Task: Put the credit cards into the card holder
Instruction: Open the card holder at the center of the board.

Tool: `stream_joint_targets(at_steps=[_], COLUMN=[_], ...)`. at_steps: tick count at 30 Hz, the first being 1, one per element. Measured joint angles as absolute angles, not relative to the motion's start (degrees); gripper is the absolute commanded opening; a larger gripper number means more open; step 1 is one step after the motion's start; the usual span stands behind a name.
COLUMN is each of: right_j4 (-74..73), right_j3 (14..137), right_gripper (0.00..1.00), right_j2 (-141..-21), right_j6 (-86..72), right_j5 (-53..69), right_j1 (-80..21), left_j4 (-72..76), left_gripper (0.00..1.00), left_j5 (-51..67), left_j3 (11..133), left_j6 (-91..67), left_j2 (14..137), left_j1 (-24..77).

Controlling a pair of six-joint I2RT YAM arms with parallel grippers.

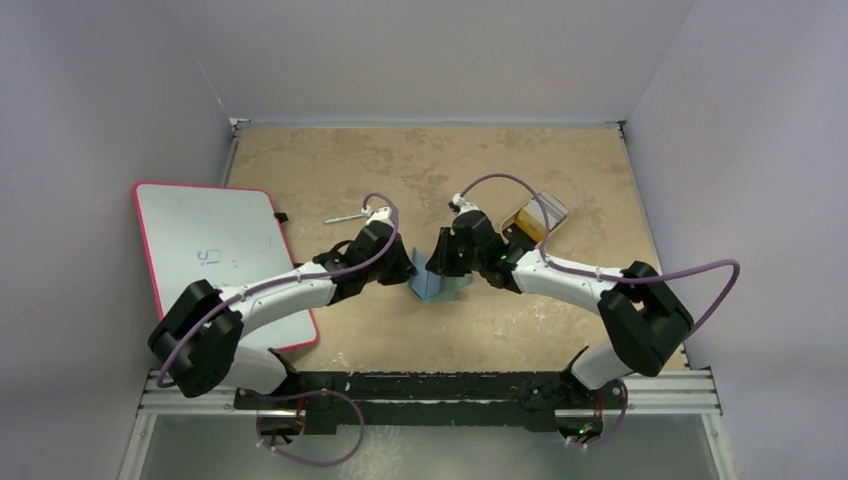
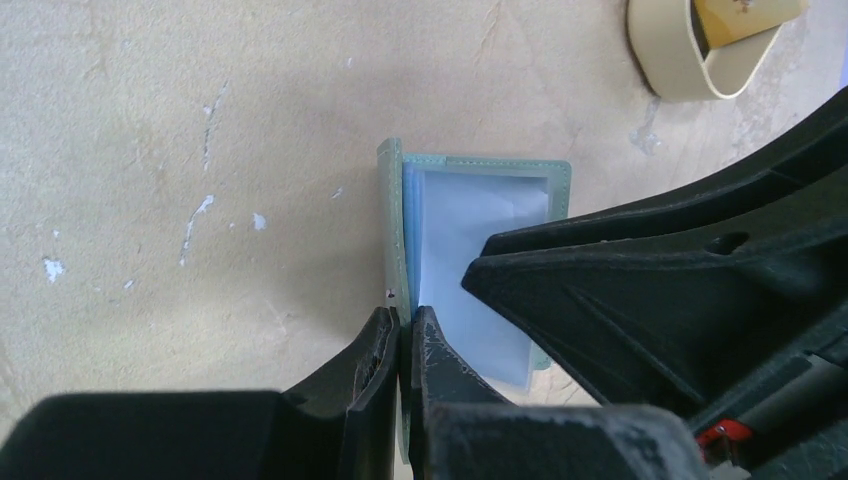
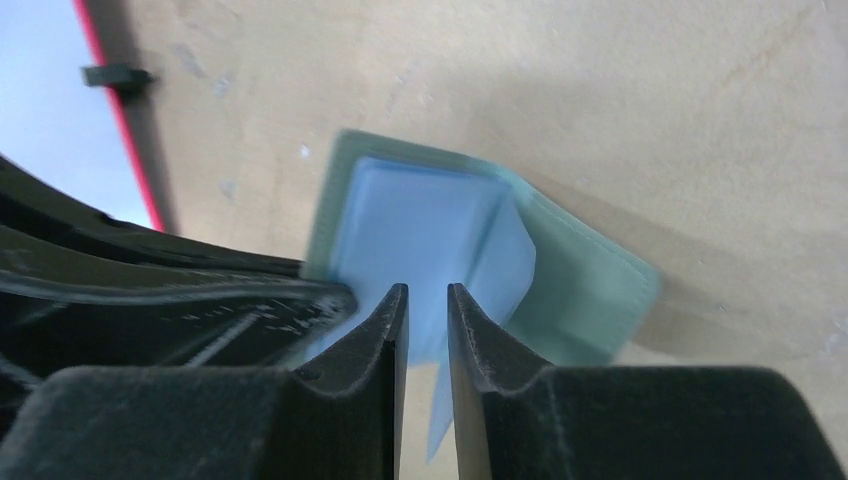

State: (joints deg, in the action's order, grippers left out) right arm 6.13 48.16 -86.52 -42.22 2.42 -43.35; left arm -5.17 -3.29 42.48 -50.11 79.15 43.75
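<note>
You are early in the task: mid-table [image 1: 330,170], the card holder [image 2: 470,230] is held open, its grey-green cover and pale blue pockets showing no card, left gripper [image 2: 405,335] clenched on the cover edge, right gripper [image 3: 428,305] closing on a pocket leaf, a yellow-orange credit card [image 2: 745,15] waiting in the tan tray [image 2: 665,60].

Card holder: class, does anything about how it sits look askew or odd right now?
Yes. The card holder is not lying flat: one grey-green cover stands up on edge, pinched by the left gripper, while the right gripper closes on a pale blue pocket leaf. No damage shows.
</note>
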Motion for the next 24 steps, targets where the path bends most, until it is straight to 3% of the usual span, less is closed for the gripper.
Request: stream_joint_targets(at_steps=[3, 10, 16, 20, 24], right_j4=[4.2, 1.5, 1.7, 2.1, 3.6], right_j3=[46.7, 43.9, 43.7, 43.6, 43.0], right_gripper=[0.21, 0.19, 0.18, 0.17, 0.17], right_j2=[-86.7, -89.0, -90.4, -90.4, -90.4], right_j6=[-41.7, -40.2, -39.4, -38.9, -38.4], right_j5=[1.3, -0.4, -1.6, -2.3, -2.3], right_j1=[-43.4, -43.3, -43.3, -43.3, -43.0], left_j4=[-5.2, -4.1, -5.8, -5.4, -3.1], left_gripper=[0.00, 0.18, 0.27, 0.27, 0.18], left_j5=[-3.7, -4.9, -6.7, -6.6, -4.5], left_j3=[41.3, 37.4, 36.9, 36.8, 36.1], left_j6=[-50.2, -51.0, -51.4, -51.2, -51.2], left_j2=[78.9, 78.1, 76.9, 74.9, 74.7], left_j1=[43.7, 43.7, 43.6, 42.4, 41.4])
